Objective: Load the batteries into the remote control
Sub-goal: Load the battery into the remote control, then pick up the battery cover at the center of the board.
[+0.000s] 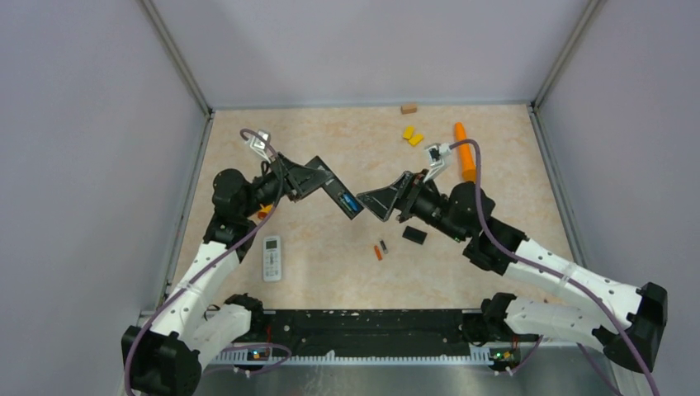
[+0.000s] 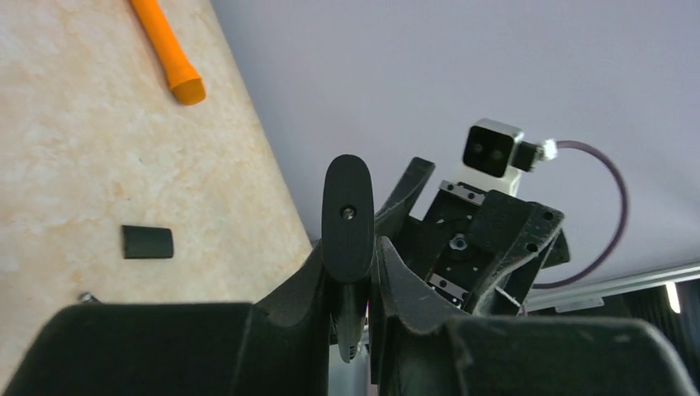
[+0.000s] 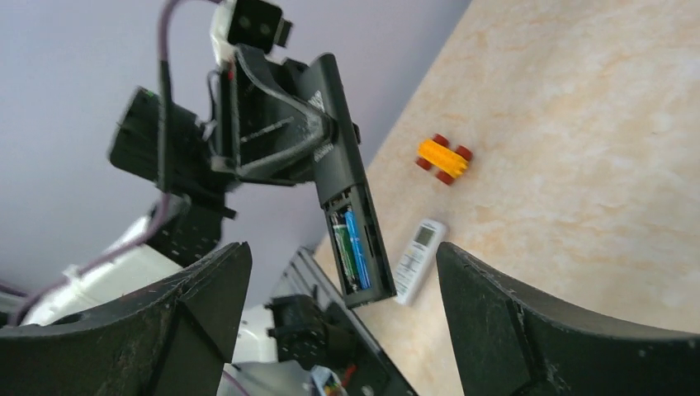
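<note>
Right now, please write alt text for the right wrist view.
The left fingers hold a long black plastic remote control, its open compartment showing a green battery and a blue battery. Beyond, a white remote and a yellow wheeled toy lie on the beige table; the right fingers are open.

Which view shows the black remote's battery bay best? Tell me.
Right wrist: the black remote faces it, bay open, two batteries inside. Top external shows only a blue speck; left wrist sees it end-on.

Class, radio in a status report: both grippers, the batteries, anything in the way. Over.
Left gripper shut on black remote, bay open. Right gripper open, facing it. Two batteries in bay, two loose ones on table. Nothing in the way.
</note>
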Controlling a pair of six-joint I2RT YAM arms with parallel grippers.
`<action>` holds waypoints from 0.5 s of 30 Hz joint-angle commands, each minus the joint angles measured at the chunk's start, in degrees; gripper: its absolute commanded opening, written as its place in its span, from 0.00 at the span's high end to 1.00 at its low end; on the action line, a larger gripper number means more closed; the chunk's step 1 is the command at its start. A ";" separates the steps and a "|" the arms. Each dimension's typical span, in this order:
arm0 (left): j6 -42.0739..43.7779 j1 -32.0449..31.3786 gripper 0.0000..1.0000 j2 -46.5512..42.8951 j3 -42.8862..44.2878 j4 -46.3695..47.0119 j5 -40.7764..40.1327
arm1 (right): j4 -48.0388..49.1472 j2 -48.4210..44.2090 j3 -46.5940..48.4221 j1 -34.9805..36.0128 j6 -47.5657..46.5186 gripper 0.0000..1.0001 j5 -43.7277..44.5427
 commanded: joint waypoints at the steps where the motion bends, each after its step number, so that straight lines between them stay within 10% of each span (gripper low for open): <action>1: 9.83 0.04 1.00 -0.77 1.96 -4.06 -1.50 | -15.00 0.70 5.92 -1.36 -15.48 0.17 -0.21; 15: 21.33 0.96 1.00 -1.37 0.52 -20.22 -9.91 | -35.60 19.12 7.01 -13.32 -48.12 0.09 6.92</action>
